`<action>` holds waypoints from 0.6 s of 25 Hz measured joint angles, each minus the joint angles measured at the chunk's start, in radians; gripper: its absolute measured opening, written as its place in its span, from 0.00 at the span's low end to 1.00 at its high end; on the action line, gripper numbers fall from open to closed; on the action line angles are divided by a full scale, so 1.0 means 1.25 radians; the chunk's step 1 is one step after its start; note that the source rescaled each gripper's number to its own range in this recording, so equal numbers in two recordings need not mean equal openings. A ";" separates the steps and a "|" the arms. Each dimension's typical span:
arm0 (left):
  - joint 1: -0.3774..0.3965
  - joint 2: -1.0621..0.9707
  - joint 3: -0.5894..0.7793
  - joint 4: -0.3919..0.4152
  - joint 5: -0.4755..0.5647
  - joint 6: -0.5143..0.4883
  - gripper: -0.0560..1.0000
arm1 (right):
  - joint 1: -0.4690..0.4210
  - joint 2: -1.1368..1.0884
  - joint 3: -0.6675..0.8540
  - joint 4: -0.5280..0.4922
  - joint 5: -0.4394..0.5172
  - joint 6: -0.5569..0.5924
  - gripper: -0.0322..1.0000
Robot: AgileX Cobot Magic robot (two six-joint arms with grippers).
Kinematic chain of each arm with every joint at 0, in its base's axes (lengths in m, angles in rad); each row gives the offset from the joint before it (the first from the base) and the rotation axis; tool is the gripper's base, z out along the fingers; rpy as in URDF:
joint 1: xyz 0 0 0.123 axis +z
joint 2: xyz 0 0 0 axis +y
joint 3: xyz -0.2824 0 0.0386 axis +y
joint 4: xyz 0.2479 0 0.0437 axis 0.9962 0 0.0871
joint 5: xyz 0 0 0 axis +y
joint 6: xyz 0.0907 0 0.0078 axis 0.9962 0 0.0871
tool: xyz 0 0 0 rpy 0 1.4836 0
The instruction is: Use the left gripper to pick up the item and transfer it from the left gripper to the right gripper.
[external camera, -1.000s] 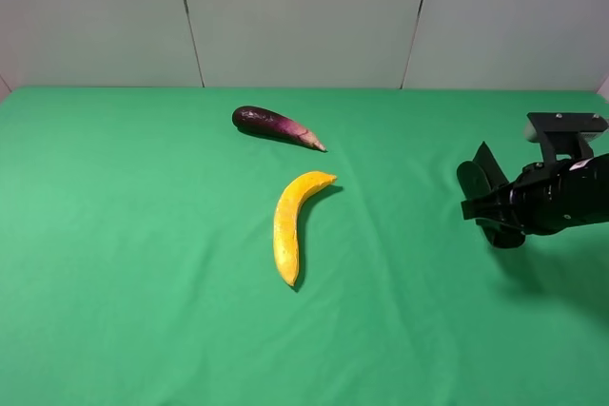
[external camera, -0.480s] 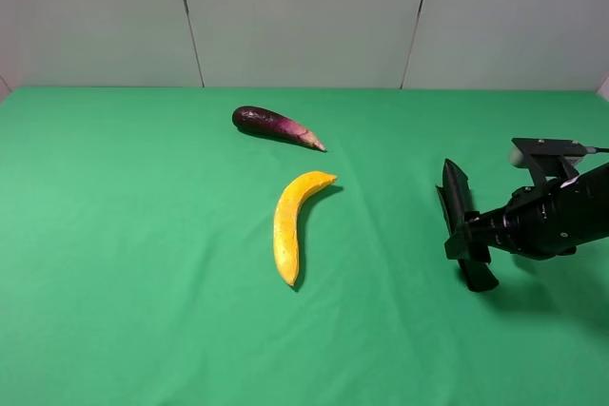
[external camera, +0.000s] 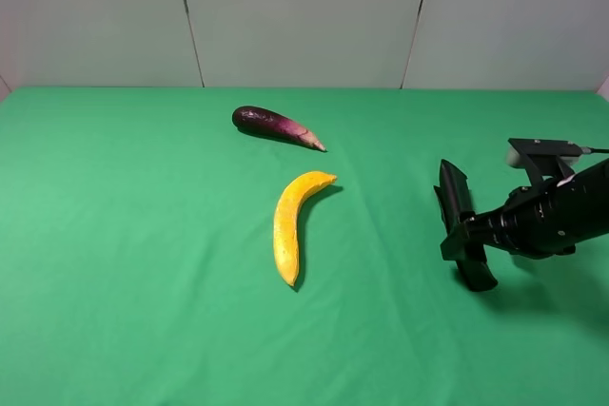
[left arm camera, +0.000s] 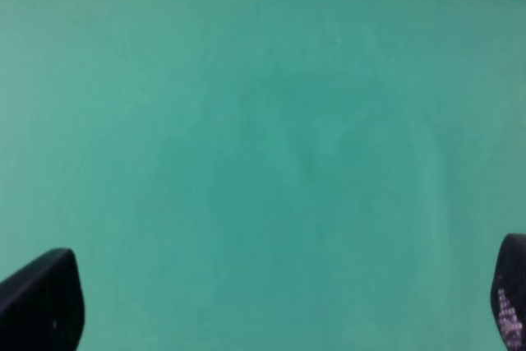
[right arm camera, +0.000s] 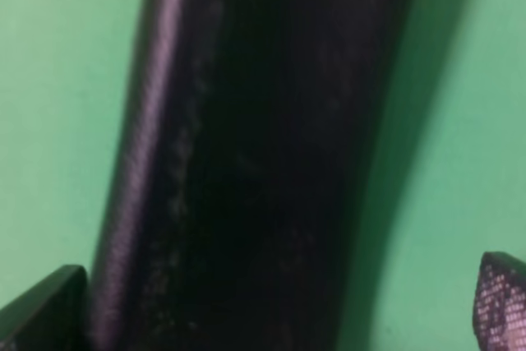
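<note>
In the right wrist view the 2 fingertips (right arm camera: 41, 306) of the right gripper (right arm camera: 271, 306) sit far apart at the opposite edges of the picture, so the jaws stand spread wide. Between them lies the item (right arm camera: 255, 162), a matte black elongated case that fills most of that view. One fingertip is right beside the case's edge, the other is clear of it with green cloth showing between; whether the near one touches the case cannot be told.

From the high camera the right gripper (external camera: 466, 235) is low over the right part of the table (external camera: 114, 263), its arm reaching in from the right edge with a small black box on top. The item (external camera: 451, 199) lies at the gripper's tip, running from far to near.

The left gripper (left arm camera: 263, 302) shows only in its own wrist view: 2 dark fingertips (left arm camera: 41, 302) at opposite edges, jaws wide apart, nothing between them but green cloth.

Near the table's middle lies a yellow banana (external camera: 288, 223), and just beyond it, farther back, a purple eggplant (external camera: 274, 125), both well apart from the item
</note>
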 joint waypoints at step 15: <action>0.000 0.000 0.000 0.000 0.000 0.000 1.00 | 0.000 -0.224 -0.141 -0.155 0.245 0.178 1.00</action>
